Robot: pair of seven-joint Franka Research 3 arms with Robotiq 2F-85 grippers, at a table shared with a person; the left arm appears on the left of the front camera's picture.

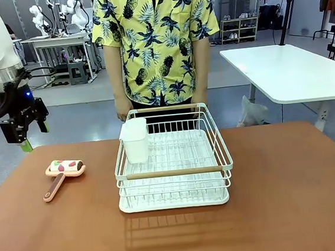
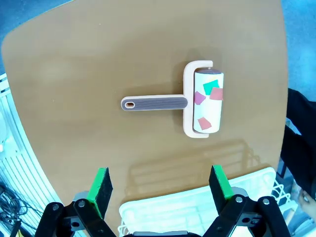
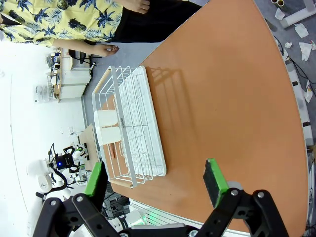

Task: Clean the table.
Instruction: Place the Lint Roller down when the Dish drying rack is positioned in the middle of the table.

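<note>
The reddish-brown table [image 1: 281, 197] carries a pink lint roller [image 1: 63, 173] at its left side. In the left wrist view the roller [image 2: 207, 103] lies flat with green and pink paper scraps stuck to its drum, its handle [image 2: 154, 103] pointing away from the drum. My left gripper [image 1: 33, 137] hangs open above and to the left of the roller, clear of it. Seen from its own wrist, the left gripper [image 2: 160, 185] has nothing between its green pads. My right gripper [image 3: 154, 180] is open and empty, high over the table [image 3: 227, 98].
A white wire dish rack [image 1: 171, 161] stands mid-table with a white cup [image 1: 136, 140] midway along its left side. A person in a yellow patterned shirt stands behind it, hands [image 1: 123, 114] at the far edge. A white-topped table [image 1: 293, 72] stands back right.
</note>
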